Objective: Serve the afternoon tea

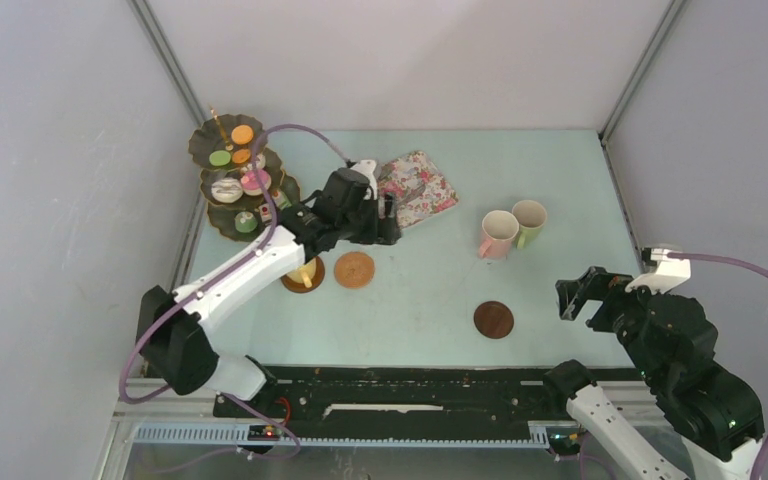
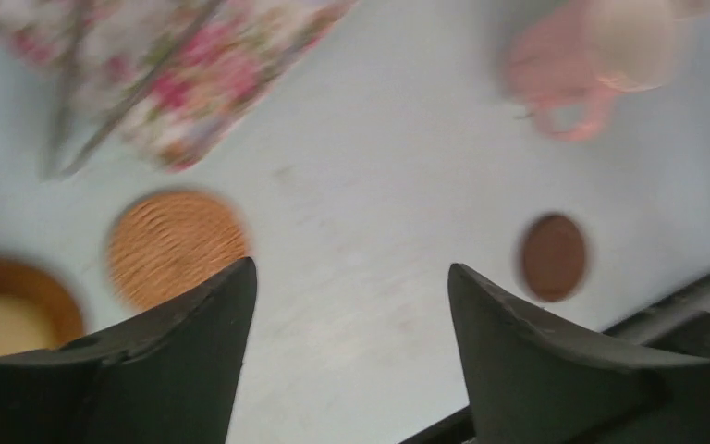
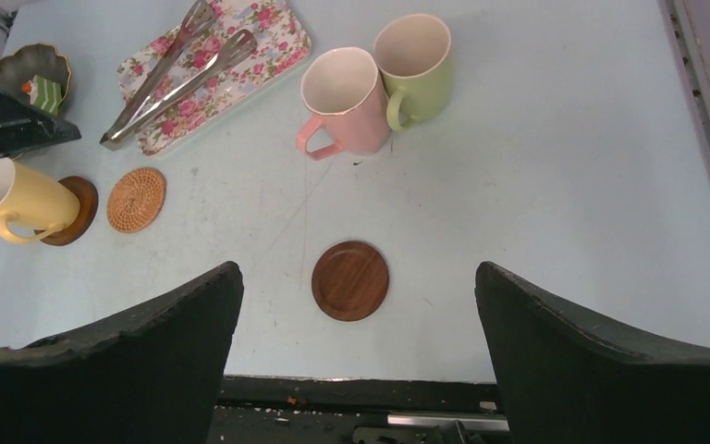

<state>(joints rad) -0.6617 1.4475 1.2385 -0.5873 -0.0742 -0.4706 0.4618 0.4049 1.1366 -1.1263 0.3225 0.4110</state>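
The yellow mug [image 1: 306, 272] stands on a dark coaster [image 3: 76, 211] at the left. My left gripper [image 1: 388, 220] hovers just beyond it, near the flowered tray, open and empty [image 2: 351, 268]. A woven coaster [image 1: 354, 269] lies bare beside the mug. The pink mug [image 1: 497, 235] and green mug [image 1: 529, 222] stand touching at mid-right. A second dark coaster [image 1: 493, 320] lies bare near the front edge. The dark three-tier stand [image 1: 222, 178] at the far left holds small cakes and macarons. My right gripper [image 1: 575, 298] hangs open and empty at the right [image 3: 358, 268].
The flowered tray [image 1: 417, 187] lies at the back centre with long metal tongs [image 3: 171, 74] on it. White walls close in the table on three sides. A black rail [image 1: 410, 385] runs along the near edge.
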